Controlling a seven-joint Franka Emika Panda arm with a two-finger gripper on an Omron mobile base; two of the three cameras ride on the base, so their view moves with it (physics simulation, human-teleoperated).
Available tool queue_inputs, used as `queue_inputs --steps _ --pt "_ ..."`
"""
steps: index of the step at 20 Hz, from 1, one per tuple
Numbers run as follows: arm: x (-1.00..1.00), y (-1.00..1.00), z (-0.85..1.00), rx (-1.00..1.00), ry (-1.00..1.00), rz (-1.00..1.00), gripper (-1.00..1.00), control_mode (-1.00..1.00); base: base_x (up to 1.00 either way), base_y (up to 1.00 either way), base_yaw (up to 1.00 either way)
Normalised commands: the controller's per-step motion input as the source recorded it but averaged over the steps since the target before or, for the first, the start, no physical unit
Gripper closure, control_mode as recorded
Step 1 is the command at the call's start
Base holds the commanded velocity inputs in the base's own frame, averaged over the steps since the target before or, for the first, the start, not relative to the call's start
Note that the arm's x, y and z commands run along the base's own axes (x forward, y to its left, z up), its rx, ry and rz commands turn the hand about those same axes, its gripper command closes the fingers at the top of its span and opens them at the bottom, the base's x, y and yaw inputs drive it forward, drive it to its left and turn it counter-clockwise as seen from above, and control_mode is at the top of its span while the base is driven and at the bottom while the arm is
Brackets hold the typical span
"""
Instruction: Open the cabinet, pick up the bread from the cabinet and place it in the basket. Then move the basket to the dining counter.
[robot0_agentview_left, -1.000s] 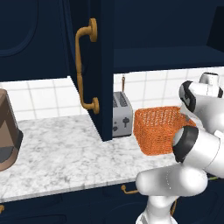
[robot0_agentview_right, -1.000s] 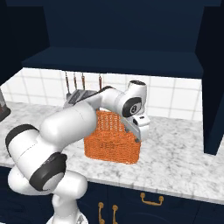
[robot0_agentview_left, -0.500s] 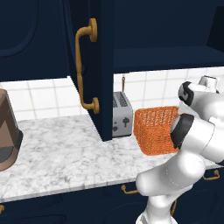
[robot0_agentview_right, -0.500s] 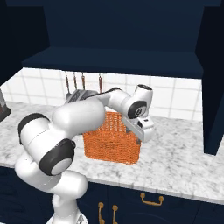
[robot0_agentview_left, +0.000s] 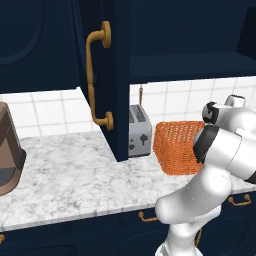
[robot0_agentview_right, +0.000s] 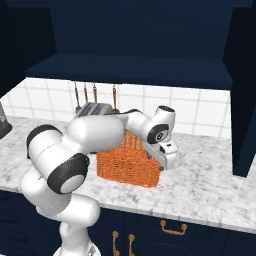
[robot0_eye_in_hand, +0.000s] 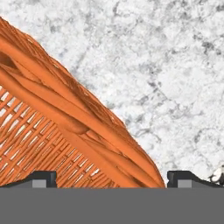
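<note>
Right, from the left I see the cabinet door swung open, then the toaster, then the basket on the marble worktop. Gripper is spread wide, straddling the basket's right rim, nothing held. Can't see the bread.

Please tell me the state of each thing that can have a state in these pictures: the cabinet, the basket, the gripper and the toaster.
cabinet: door swung open, standing out over the counter.
basket: upright on the marble worktop, beside the toaster; whether bread is inside cannot be told.
gripper: open, jaws straddling the basket's rim, not closed on it.
toaster: upright against the tiled wall, slots look empty.
</note>
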Motion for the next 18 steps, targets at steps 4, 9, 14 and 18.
queue_inputs --steps 4,9,14,18 --pt "0.06 0.21 -0.42 0.00 -0.01 0.08 -1.00 -1.00 0.00 0.00 0.00" --pt "0.00 0.34 -0.23 0.00 0.00 0.06 1.00 -1.00 0.00 0.00 0.00" --pt "0.00 0.42 -0.20 0.00 0.00 0.05 1.00 -1.00 0.00 0.00 0.00" --pt "0.00 0.43 -0.05 0.00 -0.01 0.00 1.00 -1.00 0.00 0.00 0.00"
